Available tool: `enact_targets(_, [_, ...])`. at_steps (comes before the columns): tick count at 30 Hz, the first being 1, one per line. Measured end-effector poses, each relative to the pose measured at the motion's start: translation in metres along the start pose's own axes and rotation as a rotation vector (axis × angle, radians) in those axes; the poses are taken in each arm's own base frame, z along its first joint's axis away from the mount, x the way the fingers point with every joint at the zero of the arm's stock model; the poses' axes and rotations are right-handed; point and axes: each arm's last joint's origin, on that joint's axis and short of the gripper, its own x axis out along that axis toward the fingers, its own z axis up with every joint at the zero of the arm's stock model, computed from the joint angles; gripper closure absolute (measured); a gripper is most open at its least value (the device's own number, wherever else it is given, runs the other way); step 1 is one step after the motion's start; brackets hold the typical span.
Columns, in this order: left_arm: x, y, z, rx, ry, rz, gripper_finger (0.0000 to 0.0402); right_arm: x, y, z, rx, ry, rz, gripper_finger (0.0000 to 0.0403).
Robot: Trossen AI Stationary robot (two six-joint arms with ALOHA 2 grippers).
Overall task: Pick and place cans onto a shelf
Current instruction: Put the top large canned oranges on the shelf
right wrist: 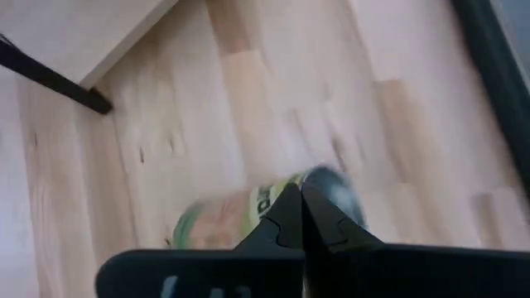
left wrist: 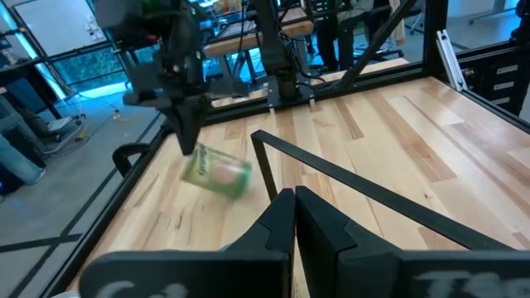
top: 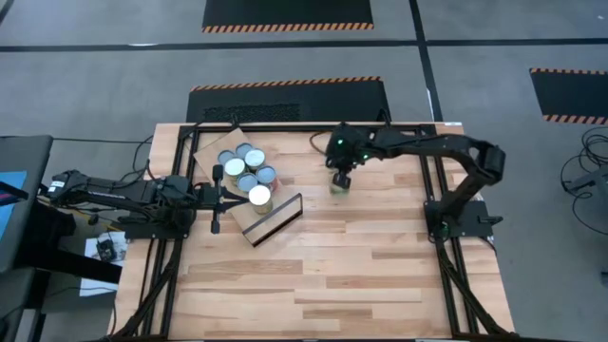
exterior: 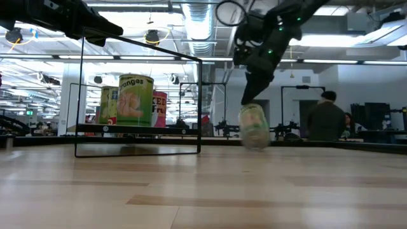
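A green-labelled can [exterior: 254, 126] hangs tilted just under our right pincer [exterior: 252, 100], whose fingers are closed; our left pincer [top: 238, 198], also closed, waits beside the shelf [top: 271, 220].

Person [exterior: 326, 119] standing beyond slatted table [top: 380, 275].

In the low view, the greenish-yellow can [exterior: 135, 100] on the shelf [exterior: 137, 130] reads "oranges", its first letter partly cut off. The red can [exterior: 159, 109] behind it shows "XED" and "Fru". No other lettering is legible.
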Motion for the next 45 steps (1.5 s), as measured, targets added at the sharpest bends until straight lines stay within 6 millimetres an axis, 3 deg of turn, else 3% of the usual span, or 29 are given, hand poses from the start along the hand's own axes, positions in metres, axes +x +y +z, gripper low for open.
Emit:
enact_targets(8, [0.0, 0.0, 0.0, 0.0, 0.002, -0.002, 0.0399, 0.023, 0.031, -0.001, -0.077, 0.092, 0.014, 0.0399])
enact_targets(12, [0.0, 0.0, -0.001, 0.003, 0.004, -0.004, 0.0399, 0.014, 0.04, 0.001, -0.064, 0.068, 0.017, 0.0398])
enact_targets(16, [0.0, 0.0, -0.001, 0.0, 0.003, -0.008, 0.0399, -0.013, 0.039, -0.007, 0.031, 0.119, -0.001, 0.0381])
enact_targets(22, [0.003, -0.001, -0.002, 0.004, 0.014, -0.014, 0.0399, -0.043, 0.034, -0.024, 0.32, 0.187, -0.034, 0.0324])
enact_targets(27, [0.007, -0.002, -0.002, 0.006, 0.022, -0.019, 0.0399, -0.046, 0.036, -0.032, 0.556, 0.205, -0.035, 0.0235])
enact_targets(31, [0.01, -0.003, -0.004, 0.008, 0.032, -0.046, 0.0399, -0.031, 0.036, -0.036, 0.677, 0.281, -0.078, 0.0143])
enact_targets(35, [0.009, -0.003, -0.003, 0.007, 0.028, -0.046, 0.0399, -0.004, 0.037, -0.041, 0.687, 0.383, -0.11, 0.0081])
enact_targets(39, [0.009, -0.004, -0.003, 0.005, 0.025, -0.06, 0.0399, 0.013, 0.037, -0.049, 0.678, 0.488, -0.147, 0.0058])
enact_targets(45, [0.009, -0.006, -0.003, 0.011, 0.023, -0.073, 0.0399, 0.031, 0.038, -0.055, 0.674, 0.551, -0.19, 0.0061])
